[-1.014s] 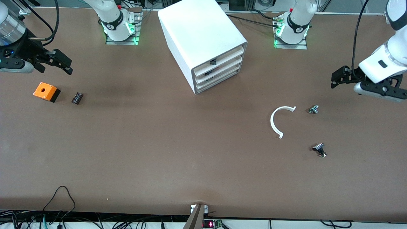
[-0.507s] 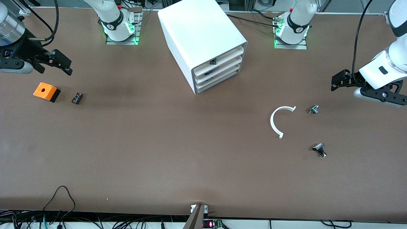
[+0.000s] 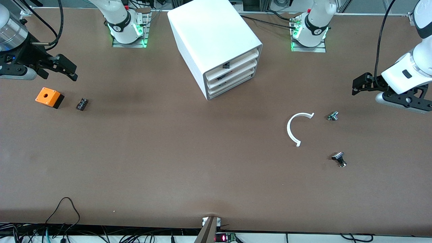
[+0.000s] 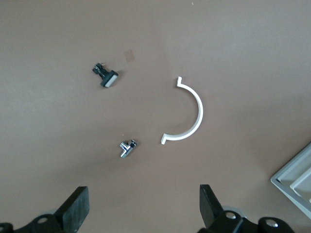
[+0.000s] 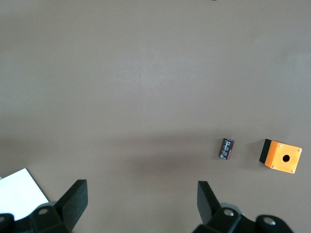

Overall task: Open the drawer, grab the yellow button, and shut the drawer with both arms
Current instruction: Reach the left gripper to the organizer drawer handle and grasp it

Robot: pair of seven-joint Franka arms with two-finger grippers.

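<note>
Two Franka arms hang over opposite ends of a brown table [image 3: 168, 152], their grippers spread and holding nothing, with the white cabinet [image 3: 212, 40] between their bases.

The drawer [image 3: 233, 62], highest of three on the cabinet's front, sits pushed in; the button is on the table. The left gripper [image 3: 357, 85], fingers [image 4: 75, 206] wide apart, is up over bare table at the left arm's end, above a small silver part [image 3: 332, 116], a white curved strip [image 3: 294, 128] and a black-and-silver part [image 3: 339, 158]. The right gripper [image 3: 69, 69], fingers [image 5: 73, 194] equally wide, hangs over the right arm's end near the yellow button [image 3: 48, 97] and a small dark cylinder [image 3: 81, 104].
</note>
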